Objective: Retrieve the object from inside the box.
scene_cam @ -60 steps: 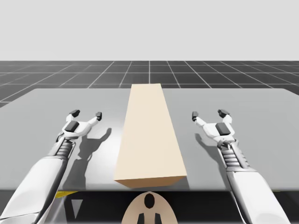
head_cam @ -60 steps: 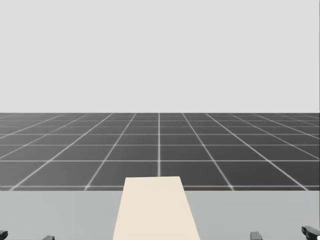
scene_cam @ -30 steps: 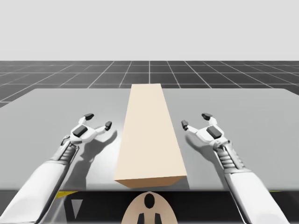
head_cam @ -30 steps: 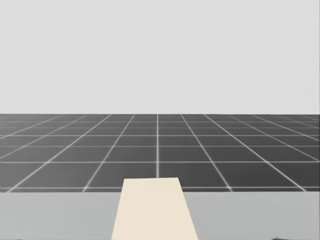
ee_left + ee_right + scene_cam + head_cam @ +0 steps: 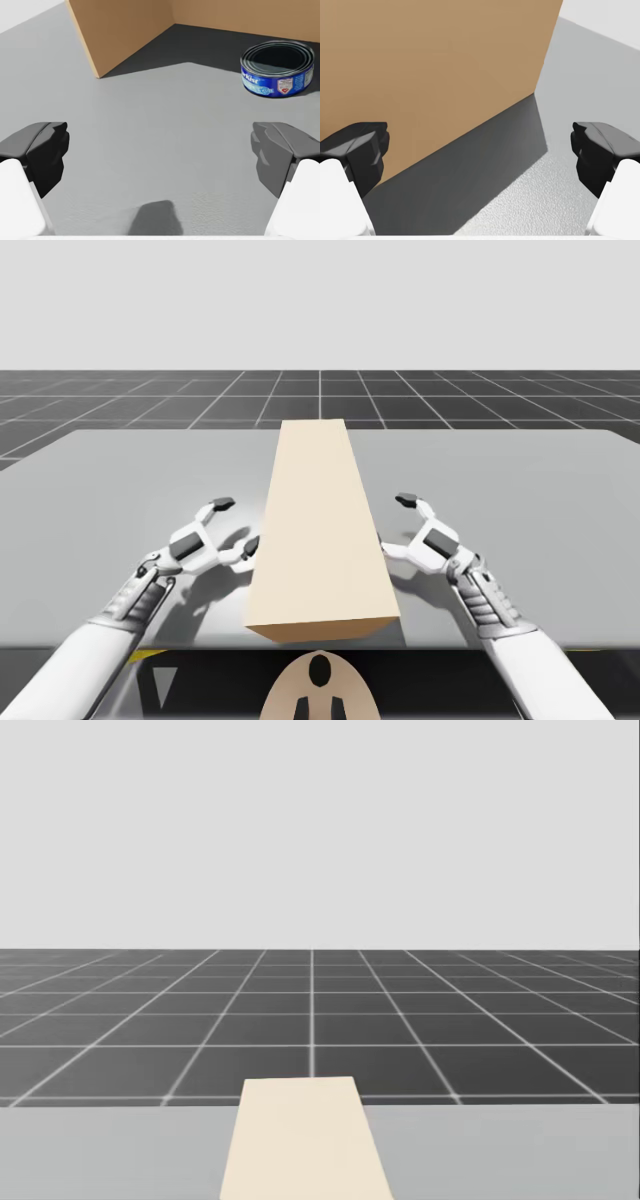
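Observation:
A long beige box (image 5: 320, 530) lies lengthwise down the middle of the grey table; its far end (image 5: 305, 1140) reaches into the head view. My left gripper (image 5: 236, 524) is open, close against the box's left side. My right gripper (image 5: 393, 523) is open at the box's right side. In the left wrist view, the open gripper (image 5: 160, 150) looks past a brown box wall (image 5: 125, 30) into the shaded inside, where a low blue round can (image 5: 276, 67) stands upright, ahead and off to one side. My right gripper (image 5: 480, 150) faces a plain brown box wall (image 5: 435, 65) at close range.
The grey table (image 5: 120, 480) stretches wide on both sides of the box, with a dark gridded floor (image 5: 320, 395) beyond its far edge.
Both grippers have moved inward and back toward me, from well out on the table to the box's two sides. My head has turned slightly.

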`<state>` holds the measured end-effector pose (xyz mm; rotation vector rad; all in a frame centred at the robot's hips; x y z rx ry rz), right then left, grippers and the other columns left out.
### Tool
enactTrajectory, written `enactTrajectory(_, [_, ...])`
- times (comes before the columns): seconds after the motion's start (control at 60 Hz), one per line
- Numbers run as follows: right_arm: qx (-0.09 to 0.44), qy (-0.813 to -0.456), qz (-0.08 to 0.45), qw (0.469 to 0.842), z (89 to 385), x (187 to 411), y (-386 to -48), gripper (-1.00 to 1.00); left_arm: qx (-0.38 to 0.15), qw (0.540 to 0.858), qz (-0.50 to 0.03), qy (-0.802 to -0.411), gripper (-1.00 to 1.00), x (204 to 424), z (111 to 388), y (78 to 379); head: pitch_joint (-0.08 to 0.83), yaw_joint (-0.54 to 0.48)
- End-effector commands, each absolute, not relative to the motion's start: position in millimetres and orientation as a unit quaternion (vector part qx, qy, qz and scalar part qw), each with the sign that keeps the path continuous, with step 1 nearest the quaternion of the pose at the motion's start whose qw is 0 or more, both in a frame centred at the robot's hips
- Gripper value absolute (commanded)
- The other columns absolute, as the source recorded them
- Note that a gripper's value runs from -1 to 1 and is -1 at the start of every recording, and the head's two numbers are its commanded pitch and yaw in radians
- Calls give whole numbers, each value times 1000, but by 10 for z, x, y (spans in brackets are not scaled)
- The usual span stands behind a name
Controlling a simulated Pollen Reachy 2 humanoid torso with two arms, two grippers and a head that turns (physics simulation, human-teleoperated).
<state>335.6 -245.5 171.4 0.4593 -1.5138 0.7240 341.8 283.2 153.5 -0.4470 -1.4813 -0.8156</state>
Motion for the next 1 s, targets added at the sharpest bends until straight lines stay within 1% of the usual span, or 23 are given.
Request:
enactTrajectory(0.017, [209,-669,344,625,1747,3262,-2418,-1000,-220,620,-391,-644,-1000,3296,1559,2672,-2,-20])
enactTrajectory(0.067, [202,-671,345,624,1745,3228,-2418,-1000,-229,617,-395,-641,-1000,3274,1552,2626,0,-22])
enactTrajectory(0.1, [210,-673,343,621,1727,3201,-2424,-1000,-238,615,-398,-638,-1000,3266,1537,2582,1,-25])
enactTrajectory(0.15, [204,-673,344,622,1720,3188,-2431,-1000,-245,614,-400,-634,-1000,3273,1520,2536,2,-26])
enactTrajectory(0.2, [209,-674,342,621,1707,3185,-2441,-1000,-253,615,-403,-629,-1000,3300,1500,2478,4,-27])
enactTrajectory(0.233, [208,-673,342,622,1699,3188,-2444,-1000,-254,613,-399,-633,-1000,3333,1480,2439,6,-25])
enactTrajectory(0.333, [206,-675,344,619,1683,3191,-2440,-1000,-268,623,-392,-622,-1000,3480,1371,2348,10,-19])
enactTrajectory(0.4, [208,-677,349,614,1687,3177,-2430,-1000,-262,627,-398,-616,-1000,3553,1310,2286,13,-15])
enactTrajectory(0.483, [208,-678,354,610,1689,3168,-2421,-1000,-264,628,-406,-609,-1000,3589,1291,2199,15,-13])
enactTrajectory(0.717, [206,-679,369,600,1689,3133,-2404,-1000,-287,621,-429,-590,-1000,3740,1317,1774,16,-17])
enactTrajectory(0.867, [210,-680,383,588,1706,3080,-2403,-1000,-295,629,-427,-579,-1000,3933,1231,1630,20,-22])
enactTrajectory(1.0, [214,-680,390,583,1710,3050,-2389,-1000,-302,637,-427,-566,-1000,4045,1116,1503,27,-21])
